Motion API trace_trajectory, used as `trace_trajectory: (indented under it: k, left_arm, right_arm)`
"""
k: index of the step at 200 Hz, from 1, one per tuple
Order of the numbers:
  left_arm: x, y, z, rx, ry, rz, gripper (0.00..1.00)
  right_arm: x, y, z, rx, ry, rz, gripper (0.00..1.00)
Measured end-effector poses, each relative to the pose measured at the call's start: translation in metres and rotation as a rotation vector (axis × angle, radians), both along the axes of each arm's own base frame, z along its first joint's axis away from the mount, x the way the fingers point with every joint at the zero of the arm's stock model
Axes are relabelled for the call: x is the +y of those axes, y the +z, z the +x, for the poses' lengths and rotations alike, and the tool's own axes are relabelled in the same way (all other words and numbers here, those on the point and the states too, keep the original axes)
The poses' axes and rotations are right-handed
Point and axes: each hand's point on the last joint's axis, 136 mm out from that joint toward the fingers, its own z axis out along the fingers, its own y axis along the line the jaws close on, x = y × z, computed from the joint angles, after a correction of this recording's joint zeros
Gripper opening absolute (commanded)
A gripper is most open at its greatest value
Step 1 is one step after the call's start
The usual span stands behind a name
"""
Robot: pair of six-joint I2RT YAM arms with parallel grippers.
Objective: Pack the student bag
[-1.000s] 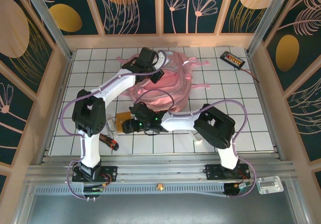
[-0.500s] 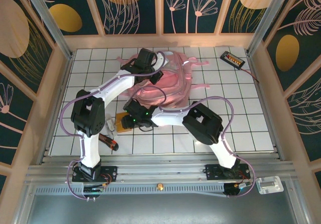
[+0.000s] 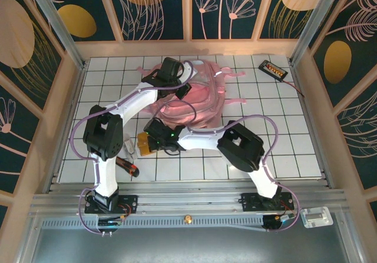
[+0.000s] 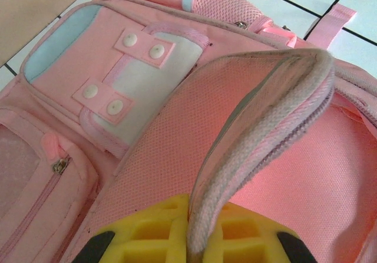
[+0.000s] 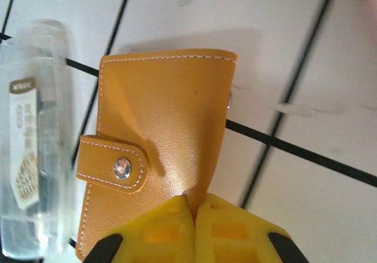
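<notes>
Edging forward since a second ago, the right gripper [image 5: 194, 213] has pinched shut on a flat mustard leather snap wallet [image 5: 165, 127]. It sits just near-left of the large pink fabric student bag [image 3: 203, 101], which lies far-centre. The left gripper [image 4: 197, 242] is clamped on the bag's opening rim.

Left tool [image 4: 197, 242] and right tool [image 5: 194, 216], jaws tight together, arms outstretched.
</notes>
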Motion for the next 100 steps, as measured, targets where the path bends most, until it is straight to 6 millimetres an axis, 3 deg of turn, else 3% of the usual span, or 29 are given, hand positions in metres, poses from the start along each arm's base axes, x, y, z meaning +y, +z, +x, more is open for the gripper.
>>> trace_trajectory:
  k: [46, 100]
  left_arm:
    - [0.000, 0.006, 0.002, 0.017, 0.031, -0.029, 0.00]
    - [-0.001, 0.011, 0.005, 0.058, 0.076, -0.070, 0.00]
  right_arm:
    - [-0.060, 0.035, -0.019, -0.031, -0.036, -0.011, 0.00]
    - [-0.125, 0.088, -0.041, -0.049, -0.107, 0.101, 0.00]
